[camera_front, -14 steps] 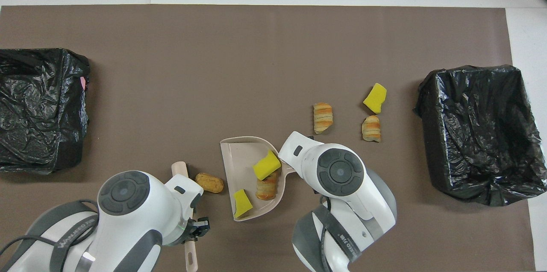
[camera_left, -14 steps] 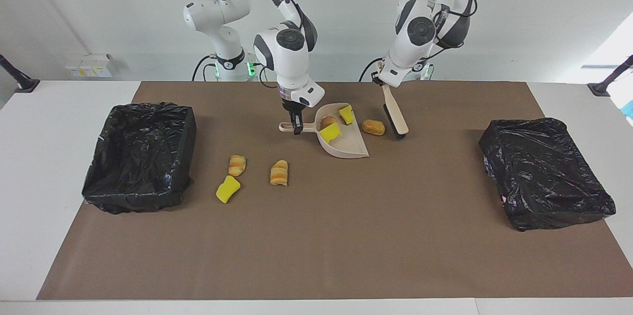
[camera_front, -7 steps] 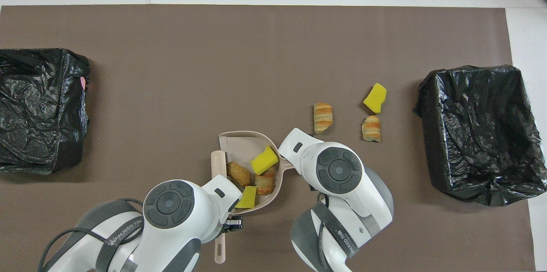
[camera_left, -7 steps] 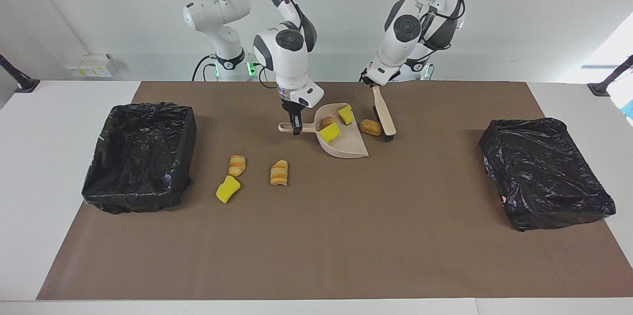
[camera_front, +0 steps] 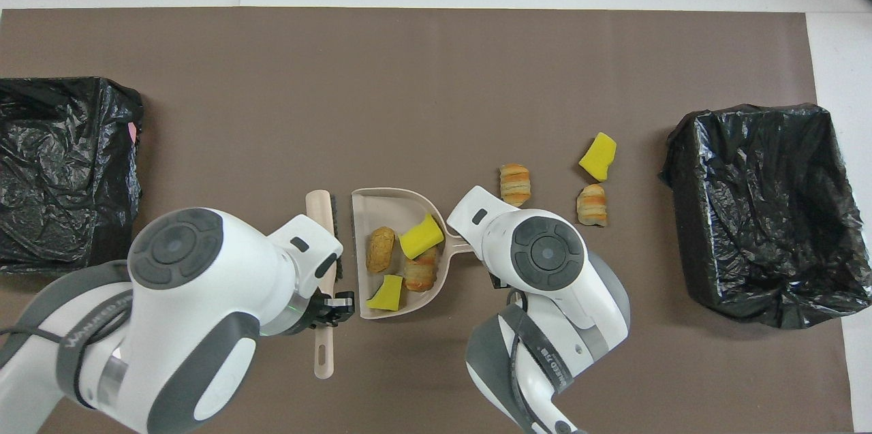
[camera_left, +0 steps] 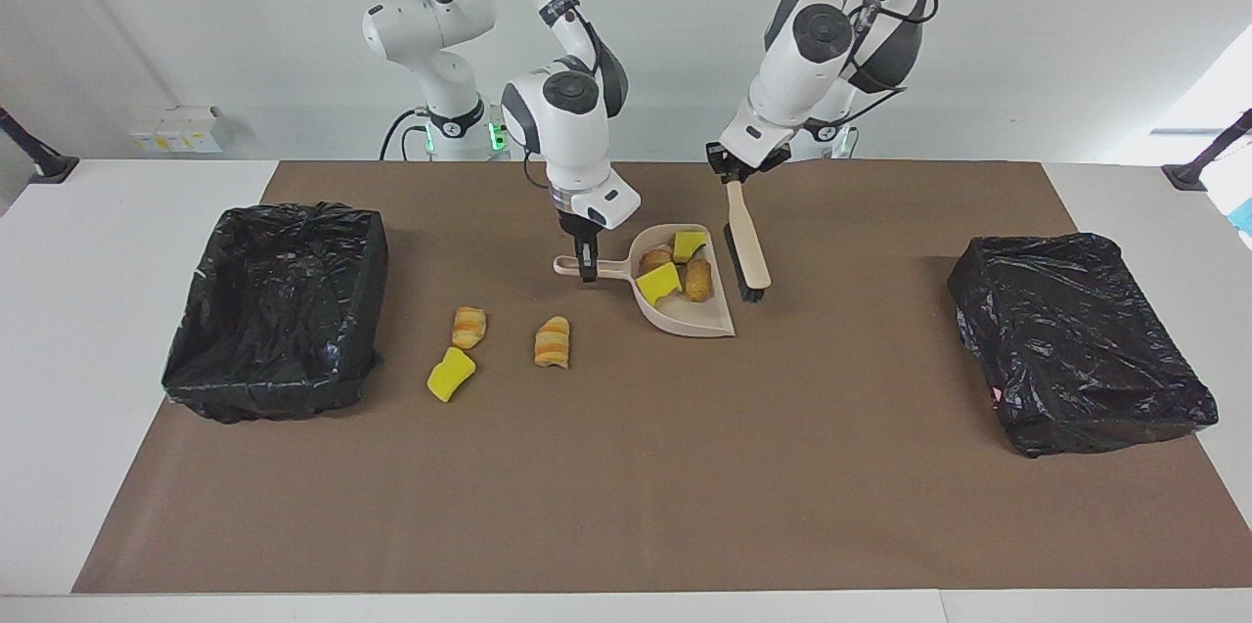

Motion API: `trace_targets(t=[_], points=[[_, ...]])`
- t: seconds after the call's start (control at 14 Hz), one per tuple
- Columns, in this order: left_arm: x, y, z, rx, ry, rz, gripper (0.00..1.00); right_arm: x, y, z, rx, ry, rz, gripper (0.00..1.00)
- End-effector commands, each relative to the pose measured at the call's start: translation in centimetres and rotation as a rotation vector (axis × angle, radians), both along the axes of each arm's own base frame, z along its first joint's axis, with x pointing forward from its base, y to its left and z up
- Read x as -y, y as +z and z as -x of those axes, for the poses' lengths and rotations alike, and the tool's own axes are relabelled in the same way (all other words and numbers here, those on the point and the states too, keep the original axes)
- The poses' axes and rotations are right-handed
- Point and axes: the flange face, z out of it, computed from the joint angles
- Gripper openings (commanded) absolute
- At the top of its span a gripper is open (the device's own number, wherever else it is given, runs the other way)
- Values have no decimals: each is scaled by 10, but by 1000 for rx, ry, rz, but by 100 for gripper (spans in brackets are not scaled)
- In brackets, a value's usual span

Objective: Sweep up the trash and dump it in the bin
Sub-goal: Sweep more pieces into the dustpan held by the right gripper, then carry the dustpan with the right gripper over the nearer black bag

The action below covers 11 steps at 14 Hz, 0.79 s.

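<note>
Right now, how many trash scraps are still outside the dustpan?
3: two striped bread pieces and one yellow sponge chunk, on the mat between the dustpan and the open bin. None looks hidden.

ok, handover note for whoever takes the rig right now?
Right gripper: shut on the dustpan handle.
Left gripper: shut on the brush, bristles beside the pan's mouth.
Done: four scraps in the pan.
Left: three scraps on the mat near the open bin at the right arm's end; sweep them in, then dump.

Robotics lab, two mounted arms (camera_left: 572, 105), brown mat (camera_left: 685, 467) on white table (camera_left: 59, 330)
</note>
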Motion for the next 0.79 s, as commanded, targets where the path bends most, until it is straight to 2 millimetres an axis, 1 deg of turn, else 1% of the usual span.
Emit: trace_targets(t=[0.0,0.07,0.14,0.22,0.29,0.36,0.43,0.57,0.72], points=[[-36,16,-32,50,-61,-12,0,4,33,-10,26,-12,-32,0],[-53,21,-47,72,-88,-15,0,12,41,-13,38,-26,-39,0],[-68,24,-65,89,-94,-13,0,21,43,-17,37,-43,-37,0],[-82,28,-80,109,-95,-12,0,27,48,-20,43,-51,-40,0],[-93,32,-93,124,-103,-9,0,31,56,-21,40,-56,-39,0],[-103,33,-104,133,-112,-12,0,40,67,-26,28,-50,-26,0],[-114,34,-112,142,-122,-17,0,51,78,-32,8,-42,-13,0],[-133,34,-117,150,-149,-13,0,75,105,-41,-19,-47,6,0],[-139,31,-117,148,-163,-10,0,104,133,-44,-32,-66,16,0]])
